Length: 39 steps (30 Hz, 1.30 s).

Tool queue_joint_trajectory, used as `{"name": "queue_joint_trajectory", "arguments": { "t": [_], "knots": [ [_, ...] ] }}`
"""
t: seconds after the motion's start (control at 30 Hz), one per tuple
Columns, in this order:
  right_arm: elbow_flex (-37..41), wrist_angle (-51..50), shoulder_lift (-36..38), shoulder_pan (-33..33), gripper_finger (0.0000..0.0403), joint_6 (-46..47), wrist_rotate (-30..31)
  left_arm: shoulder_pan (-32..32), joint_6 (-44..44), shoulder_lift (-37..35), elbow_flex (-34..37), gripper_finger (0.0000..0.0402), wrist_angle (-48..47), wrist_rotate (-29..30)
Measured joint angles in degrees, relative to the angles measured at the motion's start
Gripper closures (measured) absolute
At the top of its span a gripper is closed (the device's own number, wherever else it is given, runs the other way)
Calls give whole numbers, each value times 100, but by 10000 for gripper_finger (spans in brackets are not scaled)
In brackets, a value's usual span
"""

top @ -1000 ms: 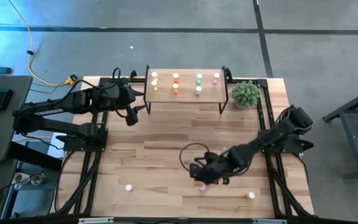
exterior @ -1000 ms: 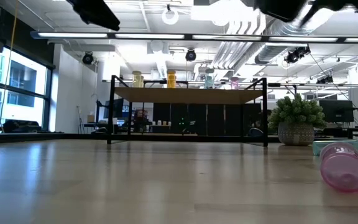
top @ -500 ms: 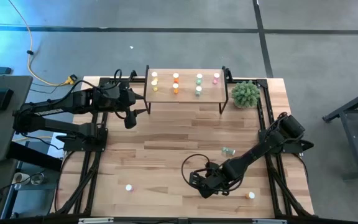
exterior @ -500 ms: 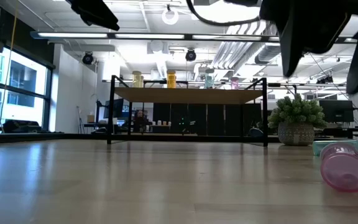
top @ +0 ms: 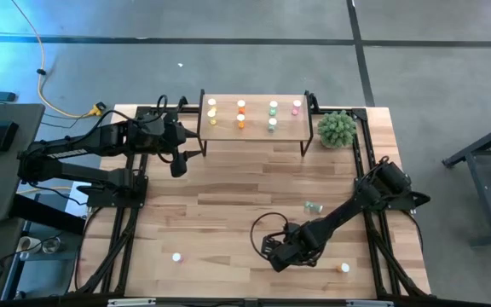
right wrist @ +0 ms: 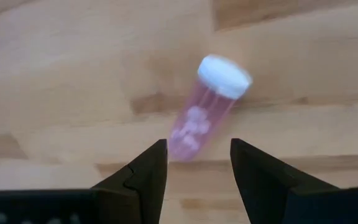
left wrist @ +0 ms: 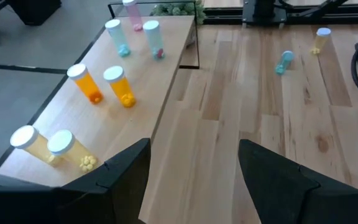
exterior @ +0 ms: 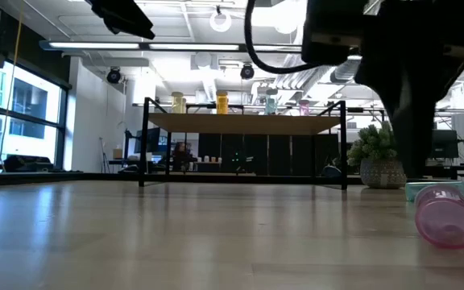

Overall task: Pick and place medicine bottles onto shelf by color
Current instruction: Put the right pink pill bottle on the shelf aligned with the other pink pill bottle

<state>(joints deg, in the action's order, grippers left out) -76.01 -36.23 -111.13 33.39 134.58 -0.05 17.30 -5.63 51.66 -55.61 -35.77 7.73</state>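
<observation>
Right gripper [right wrist: 194,165] hangs low over the pink bottle [right wrist: 209,107] lying on the table [top: 220,213], jaws spread, not touching. Left gripper [left wrist: 194,168] waits spread beside the shelf [top: 254,128].

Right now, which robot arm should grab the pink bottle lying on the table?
Probably the right. The right gripper hangs open just above the pink bottle, which lies on its side. The left gripper waits open far away beside the shelf.
</observation>
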Motion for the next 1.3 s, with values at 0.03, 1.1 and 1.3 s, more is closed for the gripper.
{"name": "queue_joint_trajectory", "arguments": {
  "t": [0.03, 1.1, 1.3],
  "knots": [
    [0, -44, -3, -13, 236, 1, 0, 0, 2, 0, 0, 170, 0, 1],
    [-2, 392, -385, -260, 314, -210, -680, -7, -103, 2, 2, 170, -85, 28],
    [0, 798, -387, -260, 320, -727, -116, -7, 99, 2, 2, 170, -354, -716]
  ]
}}
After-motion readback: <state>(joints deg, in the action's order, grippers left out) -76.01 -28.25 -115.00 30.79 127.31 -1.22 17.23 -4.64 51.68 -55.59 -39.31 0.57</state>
